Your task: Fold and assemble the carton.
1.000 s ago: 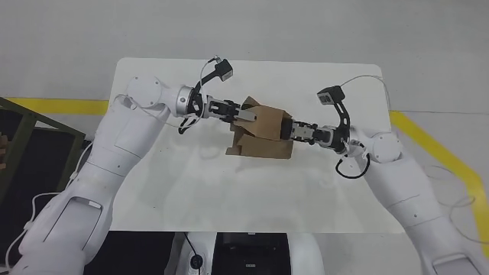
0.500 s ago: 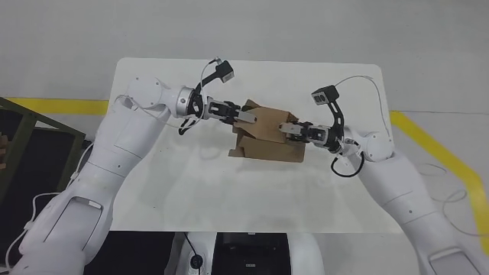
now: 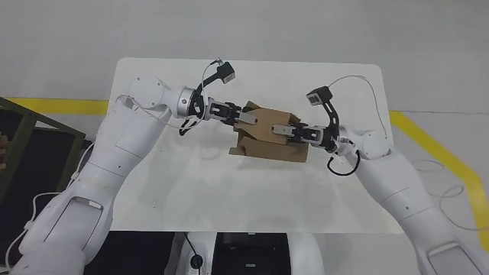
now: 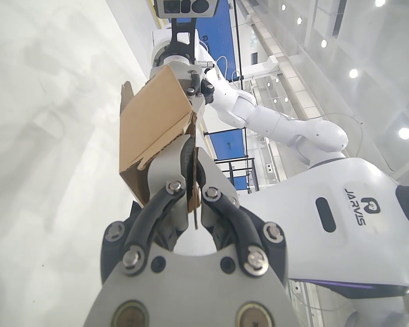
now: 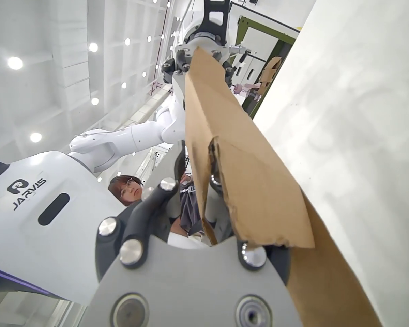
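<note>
The brown carton [image 3: 263, 142] is held partly unfolded above the middle of the white table [image 3: 168, 187]. My left gripper [image 3: 246, 117] is at its far left corner, shut on a flap edge; the left wrist view shows the fingers [image 4: 163, 171] clamped on the cardboard [image 4: 150, 120]. My right gripper [image 3: 277, 131] comes in from the right over the carton's top. In the right wrist view an upright carton panel [image 5: 245, 178] runs between its fingers [image 5: 175, 185], with a small gap beside one finger, and the gripper is closing on the panel.
A dark green crate [image 3: 30, 134] stands off the table to the left. Yellow floor tape [image 3: 428, 141] runs past both ends of the table. Bare tabletop shows around the carton on every side.
My right gripper has slid leftward from the carton's right edge to over its top. The carton's right side has spread further right. The left gripper has held its place.
</note>
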`<state>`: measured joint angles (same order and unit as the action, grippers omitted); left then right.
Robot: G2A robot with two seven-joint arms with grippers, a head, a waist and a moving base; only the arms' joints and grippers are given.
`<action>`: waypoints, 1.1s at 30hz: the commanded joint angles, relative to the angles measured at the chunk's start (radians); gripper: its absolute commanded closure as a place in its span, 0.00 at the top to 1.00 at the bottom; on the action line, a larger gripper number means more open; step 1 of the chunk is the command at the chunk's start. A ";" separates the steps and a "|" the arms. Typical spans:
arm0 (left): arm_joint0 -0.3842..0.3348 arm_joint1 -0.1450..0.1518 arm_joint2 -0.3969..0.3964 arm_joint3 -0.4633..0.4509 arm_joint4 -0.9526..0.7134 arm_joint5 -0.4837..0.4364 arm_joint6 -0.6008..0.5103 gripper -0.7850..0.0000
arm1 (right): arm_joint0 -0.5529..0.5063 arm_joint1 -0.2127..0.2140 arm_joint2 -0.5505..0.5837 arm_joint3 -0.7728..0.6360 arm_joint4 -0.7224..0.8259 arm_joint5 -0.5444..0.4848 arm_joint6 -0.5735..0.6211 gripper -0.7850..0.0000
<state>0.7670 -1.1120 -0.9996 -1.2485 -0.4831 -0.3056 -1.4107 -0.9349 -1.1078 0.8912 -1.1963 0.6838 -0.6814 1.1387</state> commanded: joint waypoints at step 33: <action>0.017 0.012 -0.049 -0.097 -0.122 0.012 -0.062 1.00 | 0.035 -0.020 -0.011 0.078 -0.028 -0.014 -0.025 0.00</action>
<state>0.7872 -1.0992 -1.0514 -1.3440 -0.6026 -0.2942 -1.4746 -0.8996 -1.1266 0.8792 -1.1173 0.6579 -0.6954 1.1170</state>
